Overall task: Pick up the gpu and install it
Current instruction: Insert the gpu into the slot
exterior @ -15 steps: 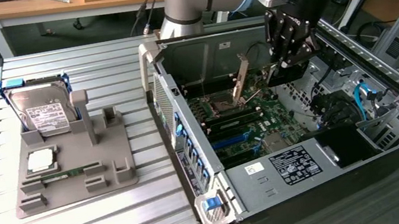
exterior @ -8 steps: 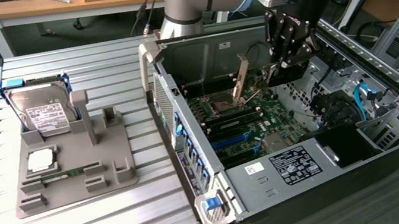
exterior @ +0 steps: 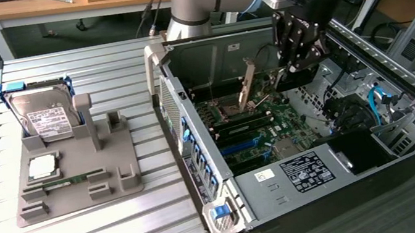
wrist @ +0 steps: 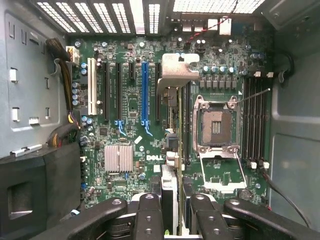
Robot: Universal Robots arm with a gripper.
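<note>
Plainly, the gpu (wrist: 171,165) stands on edge between the gripper's (wrist: 175,220) fingers (wrist: 150,215), which are clenched on its near end. The card runs forward from them to its silver bracket (wrist: 176,70) at the far end. In the exterior view the gpu (exterior: 247,84) hangs inside the open computer case (exterior: 404,91), tilted and clear of the motherboard (wrist: 130,135).

The main risk, as I judge it, is a missed slot. The blue slot (wrist: 145,90) lies off to one side of the fingers and the CPU socket (wrist: 215,125) to the other. If the card comes down tilted or offset, its edge could land on bare board or small components instead of in a connector. The bracket could also catch the case's rear wall and twist the card in the grip.

The card's lower edge is hidden by its own body, and so is whatever slot lies straight beneath it. The fingertips are in view, on either side of the card's near end. Outside the case, a hard drive (exterior: 45,117) rests on a grey tray (exterior: 78,193), well apart from the fingers.
</note>
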